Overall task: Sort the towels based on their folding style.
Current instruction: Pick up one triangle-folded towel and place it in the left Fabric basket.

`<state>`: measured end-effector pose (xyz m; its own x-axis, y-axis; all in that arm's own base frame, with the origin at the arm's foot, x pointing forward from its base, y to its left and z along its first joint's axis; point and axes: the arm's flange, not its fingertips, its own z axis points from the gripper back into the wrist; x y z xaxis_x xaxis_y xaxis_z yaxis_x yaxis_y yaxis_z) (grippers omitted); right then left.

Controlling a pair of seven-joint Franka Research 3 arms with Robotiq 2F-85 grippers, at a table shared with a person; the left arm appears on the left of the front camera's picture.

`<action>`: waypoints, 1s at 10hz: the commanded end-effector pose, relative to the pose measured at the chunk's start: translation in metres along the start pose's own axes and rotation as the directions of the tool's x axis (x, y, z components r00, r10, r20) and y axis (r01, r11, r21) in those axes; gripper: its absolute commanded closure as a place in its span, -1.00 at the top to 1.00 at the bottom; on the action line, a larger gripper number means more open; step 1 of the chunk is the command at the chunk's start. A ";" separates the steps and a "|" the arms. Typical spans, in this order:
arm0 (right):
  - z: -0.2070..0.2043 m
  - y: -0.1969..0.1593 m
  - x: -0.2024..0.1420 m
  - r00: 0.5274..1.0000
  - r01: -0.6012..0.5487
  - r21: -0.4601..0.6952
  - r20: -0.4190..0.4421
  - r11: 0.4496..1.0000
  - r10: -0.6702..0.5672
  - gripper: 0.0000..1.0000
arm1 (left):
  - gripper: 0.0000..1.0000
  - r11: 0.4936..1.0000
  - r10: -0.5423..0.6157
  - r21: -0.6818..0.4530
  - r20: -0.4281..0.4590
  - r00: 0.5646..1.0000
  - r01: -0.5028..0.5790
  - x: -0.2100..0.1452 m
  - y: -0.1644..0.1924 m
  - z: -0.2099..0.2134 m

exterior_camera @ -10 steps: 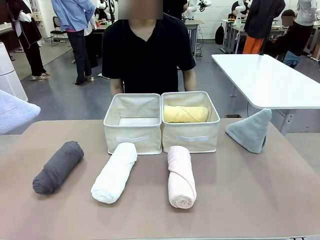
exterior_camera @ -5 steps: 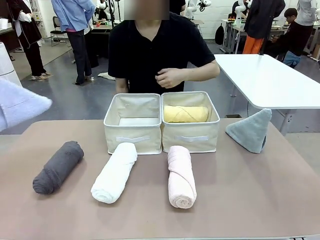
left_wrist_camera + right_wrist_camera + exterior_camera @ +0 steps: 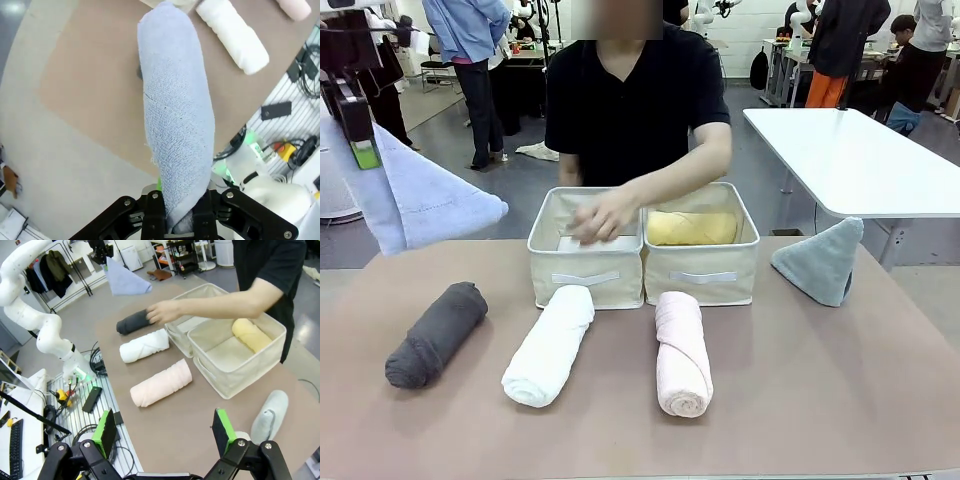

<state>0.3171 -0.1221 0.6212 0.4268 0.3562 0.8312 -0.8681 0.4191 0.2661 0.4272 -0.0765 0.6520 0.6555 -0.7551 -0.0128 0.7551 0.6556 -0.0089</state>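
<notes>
The left gripper (image 3: pixel 182 220) is clamped on one corner of the lavender towel (image 3: pixel 175 115), which hangs from the jaws as a flat triangle. In the front view this gripper is raised high at the table's left side, fingers pointing down, and the towel dangles in the air above and behind the dark grey roll (image 3: pixel 435 335), clear of the table (image 3: pixel 820 400). The right gripper (image 3: pixel 165 432) is spread wide with nothing between its green pads, held above the near right part of the table and looking across it. The person's hand (image 3: pixel 605 215) reaches down over the rim of the left basket (image 3: pixel 585 275), forearm slanting in from the right. The yellow roll (image 3: pixel 692 228) lies in the right basket (image 3: pixel 705 280). The white roll (image 3: pixel 550 345) and pink roll (image 3: pixel 682 352) lie on the table just in front of the baskets. The grey-green towel (image 3: pixel 820 262) stands as a triangle to the right of the right basket.
</notes>
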 end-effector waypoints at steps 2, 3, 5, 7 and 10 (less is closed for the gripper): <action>-0.001 0.000 0.000 1.000 -0.007 0.009 0.011 1.000 0.007 1.00 | -0.65 0.996 -0.059 0.058 -0.166 0.984 0.070 -0.139 0.002 0.006; -0.001 0.000 0.000 1.000 -0.007 0.009 0.011 1.000 0.007 1.00 | -0.65 0.997 -0.036 0.067 -0.145 0.989 0.047 -0.174 -0.007 -0.002; -0.001 0.000 0.000 1.000 -0.007 0.009 0.011 1.000 0.007 1.00 | -0.65 0.996 -0.005 0.092 -0.140 0.990 0.018 -0.193 -0.014 -0.013; -0.001 0.000 0.000 1.000 -0.007 0.009 0.011 1.000 0.007 1.00 | -0.65 0.995 0.001 0.101 -0.127 0.992 0.012 -0.185 -0.020 -0.014; -0.001 0.000 0.000 1.000 -0.007 0.009 0.011 1.000 0.007 1.00 | -0.65 0.996 0.029 0.092 -0.118 0.993 -0.018 -0.181 -0.020 -0.017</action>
<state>0.3171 -0.1225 0.6210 0.4279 0.3557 0.8309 -0.8675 0.4196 0.2671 0.2913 0.0481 0.6382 0.6534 -0.7427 -0.1466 0.7561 0.6499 0.0777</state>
